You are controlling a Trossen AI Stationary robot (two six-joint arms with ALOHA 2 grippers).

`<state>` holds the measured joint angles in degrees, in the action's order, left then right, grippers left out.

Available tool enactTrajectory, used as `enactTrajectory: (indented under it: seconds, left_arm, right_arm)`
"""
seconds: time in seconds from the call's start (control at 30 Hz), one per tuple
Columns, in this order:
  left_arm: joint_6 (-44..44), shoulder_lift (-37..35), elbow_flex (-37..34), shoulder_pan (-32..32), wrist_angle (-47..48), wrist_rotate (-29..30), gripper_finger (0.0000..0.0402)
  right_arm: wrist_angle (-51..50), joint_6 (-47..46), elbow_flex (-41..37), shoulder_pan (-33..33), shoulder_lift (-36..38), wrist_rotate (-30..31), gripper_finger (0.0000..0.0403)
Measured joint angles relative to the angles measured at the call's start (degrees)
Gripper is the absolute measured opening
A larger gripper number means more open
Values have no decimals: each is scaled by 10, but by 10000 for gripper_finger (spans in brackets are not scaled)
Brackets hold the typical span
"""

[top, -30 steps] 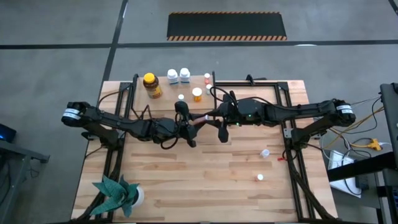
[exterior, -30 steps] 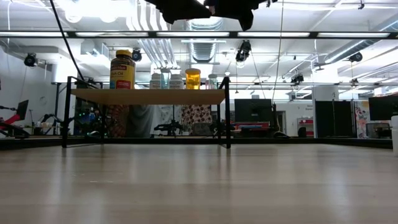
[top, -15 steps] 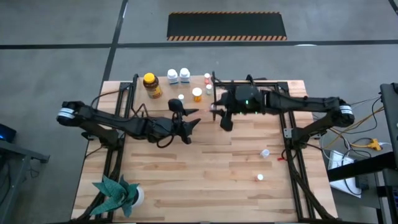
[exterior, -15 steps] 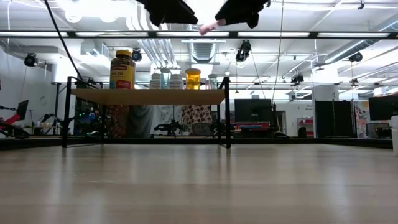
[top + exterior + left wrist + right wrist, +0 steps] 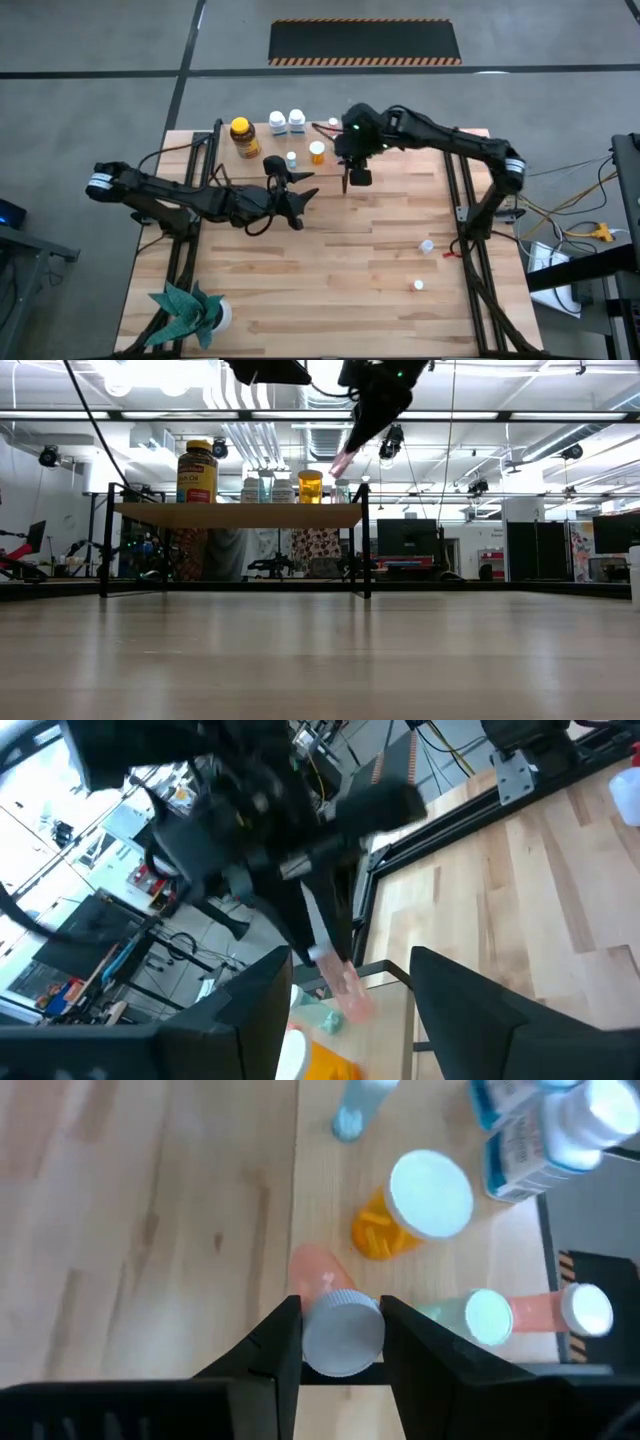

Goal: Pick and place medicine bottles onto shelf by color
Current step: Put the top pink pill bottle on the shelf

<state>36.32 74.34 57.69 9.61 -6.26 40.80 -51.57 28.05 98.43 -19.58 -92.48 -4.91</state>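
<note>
Two dark arms reached over the light-wood table (image 5: pixel 330 260) in the high view: the right gripper (image 5: pixel 347 160) hung above the right end of the small wooden shelf (image 5: pixel 262 143), near its front edge, and the left gripper (image 5: pixel 300 195) waited just in front of the shelf. On the shelf I counted one amber jar with a yellow lid (image 5: pixel 243 136), two white-capped bottles with blue labels (image 5: pixel 286 122), one orange bottle with a white cap (image 5: pixel 317 151) and one slim pale-blue bottle (image 5: pixel 291 159); two small white bottles (image 5: pixel 426 245) lay on the open planks at the right, clear of everything, and a white pot with a green plant (image 5: pixel 190 310) stood at the near left corner. In the low view the pink bottle (image 5: pixel 343 462) hung tilted above the shelf's right end, with free air below it and a wide bare tabletop in front. The left wrist view showed that arm's fingers (image 5: pixel 470 1010) spread, gripping nothing. In the right wrist view the fingers (image 5: pixel 275 1350) were clenched on the pink bottle's white cap, over the shelf's edge, beside the orange bottle and two pale-capped ones (image 5: pixel 535 1312).
</note>
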Motion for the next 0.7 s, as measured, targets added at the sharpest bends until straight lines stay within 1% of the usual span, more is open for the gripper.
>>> enactTrajectory:
  seconds: [0.13, 0.3, 0.4, 0.53, 0.7]
  left_arm:
    - [0, -5, 0, 1, 0, 0, 188]
    - [0, -13, 0, 5, 6, 0, 188]
    - [0, -15, 0, 7, 15, 0, 188]
    - [-1, -17, 0, 10, 27, 0, 188]
    - [0, -17, -1, 13, 28, 0, 188]
  right_arm:
    - [-55, 43, 68, -10, -57, -1, 109]
    - [-124, 60, 146, -15, -113, 4, 110]
    - [-153, 66, 179, -15, -142, 8, 109]
    - [-162, 68, 198, -15, -161, 48, 110]
    - [-166, 74, 201, -15, -167, 50, 114]
